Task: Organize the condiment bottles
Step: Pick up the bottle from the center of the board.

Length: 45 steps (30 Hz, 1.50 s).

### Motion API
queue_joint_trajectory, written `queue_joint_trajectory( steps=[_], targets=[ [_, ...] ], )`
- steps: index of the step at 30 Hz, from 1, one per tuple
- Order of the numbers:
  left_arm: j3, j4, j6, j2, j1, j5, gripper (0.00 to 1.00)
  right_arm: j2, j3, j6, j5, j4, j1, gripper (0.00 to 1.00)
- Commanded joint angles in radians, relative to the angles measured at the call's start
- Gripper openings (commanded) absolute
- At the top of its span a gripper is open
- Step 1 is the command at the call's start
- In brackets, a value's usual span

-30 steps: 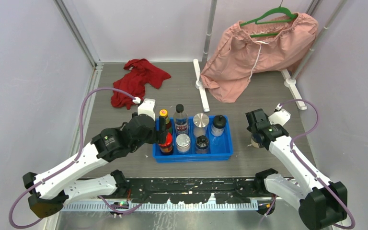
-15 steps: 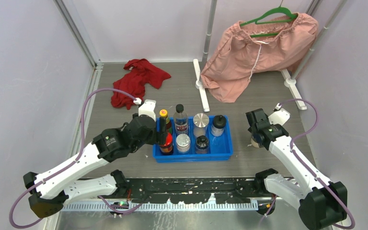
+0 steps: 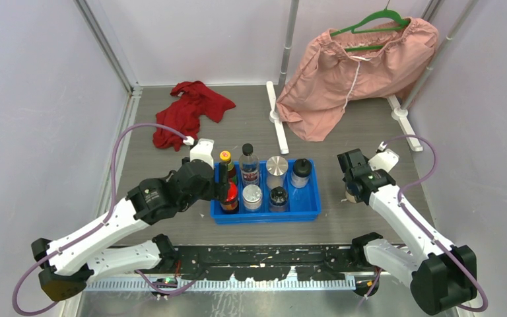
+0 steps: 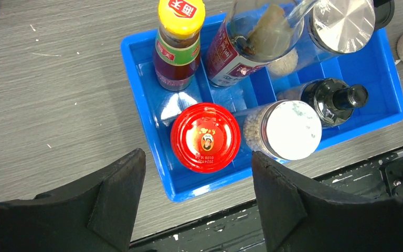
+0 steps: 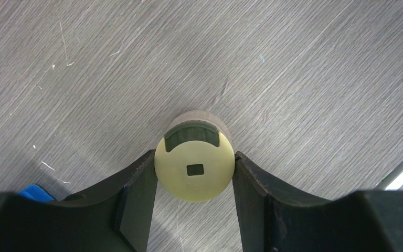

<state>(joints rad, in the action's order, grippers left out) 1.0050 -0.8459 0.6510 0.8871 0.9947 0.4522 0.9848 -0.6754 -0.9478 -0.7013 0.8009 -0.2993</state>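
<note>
Beige with a yellowish lid, one jar (image 5: 195,176) stands on the table right of centre in the top view, near the blue tray (image 3: 264,215), with the right gripper (image 5: 195,157) clamped on its sides. To do this well, lift it straight up above the tray wall, carry it left and lower it upright into the tray's lower-right compartment, which looks free. Left gripper (image 4: 197,157) hangs spread wide above the red-capped jar (image 4: 205,137) at the tray's lower left, gripping nothing.

The left end effector (image 4: 197,157), jaws apart, hangs above a red-capped jar (image 4: 205,137) in the blue tray (image 4: 138,73).
</note>
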Motion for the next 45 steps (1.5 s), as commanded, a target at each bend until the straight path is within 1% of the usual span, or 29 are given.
queue_joint_trajectory(
  steps=[1, 9, 20, 29, 41, 45],
  targets=[
    [-0.007, 0.02, 0.012, -0.021, 0.004, 0.008, 0.74, 0.005, -0.029, -0.015, -0.036, 0.002, 0.003, 0.46],
    [-0.008, 0.019, 0.015, -0.019, 0.004, 0.009, 0.74, -0.012, -0.064, 0.024, -0.039, 0.02, 0.003, 0.41],
    [0.001, 0.018, 0.017, -0.008, 0.004, 0.007, 0.74, -0.051, -0.153, 0.097, -0.058, 0.072, 0.004, 0.4],
    [-0.004, 0.012, 0.021, -0.005, 0.004, 0.009, 0.74, -0.095, -0.235, 0.163, -0.025, 0.122, 0.002, 0.38],
    [0.006, -0.006, 0.027, -0.007, 0.004, 0.014, 0.74, -0.107, -0.33, 0.286, 0.138, 0.175, 0.003, 0.35],
    [0.003, -0.011, 0.032, -0.008, 0.003, 0.022, 0.74, -0.122, -0.346, 0.33, 0.154, 0.196, 0.001, 0.35]
  ],
)
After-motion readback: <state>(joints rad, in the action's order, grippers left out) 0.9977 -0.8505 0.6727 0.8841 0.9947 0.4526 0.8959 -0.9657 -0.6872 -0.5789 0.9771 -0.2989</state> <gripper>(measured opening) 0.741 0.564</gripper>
